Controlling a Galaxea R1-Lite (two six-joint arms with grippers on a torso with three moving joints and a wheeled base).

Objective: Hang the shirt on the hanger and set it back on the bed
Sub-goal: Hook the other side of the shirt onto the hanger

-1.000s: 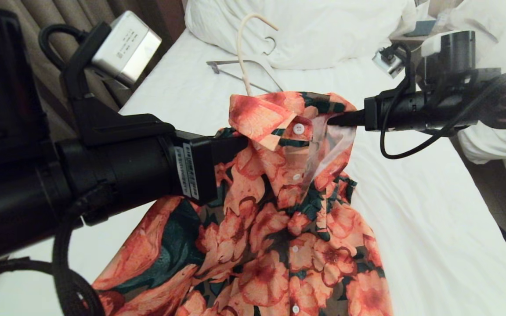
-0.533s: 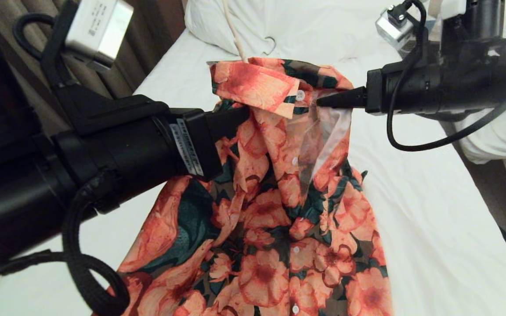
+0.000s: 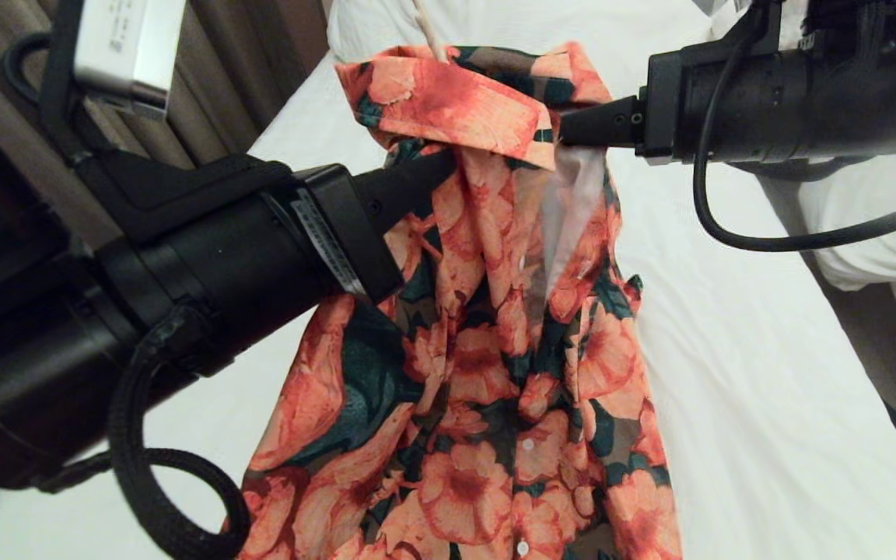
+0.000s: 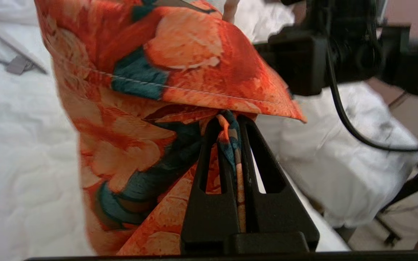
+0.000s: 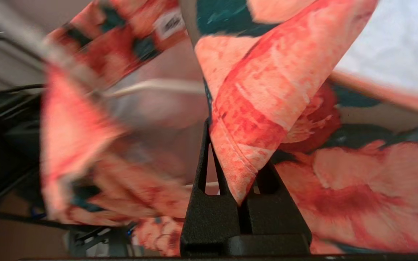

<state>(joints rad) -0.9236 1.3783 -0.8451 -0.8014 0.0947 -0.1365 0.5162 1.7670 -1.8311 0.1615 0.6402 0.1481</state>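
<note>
The flowered shirt hangs by its collar between both grippers above the bed, its lower part trailing toward the near edge. My left gripper comes in from the left and is shut on a bunched fold under the collar. From the right, my right gripper is shut on the other side of the collar. The hanger's cream stem rises out of the collar, and one cream arm shows inside the shirt. Its hook is out of view.
A big white pillow lies at the head of the bed, beyond the shirt. A thicker grey-white hanger rests on the sheet. Brown curtains stand at the left. A second bed with a rumpled duvet is at the right.
Both grippers have lifted the collar and carried it toward the pillow. The shirt now hangs longer and narrower, and it hides the grey-white hanger in the head view.
</note>
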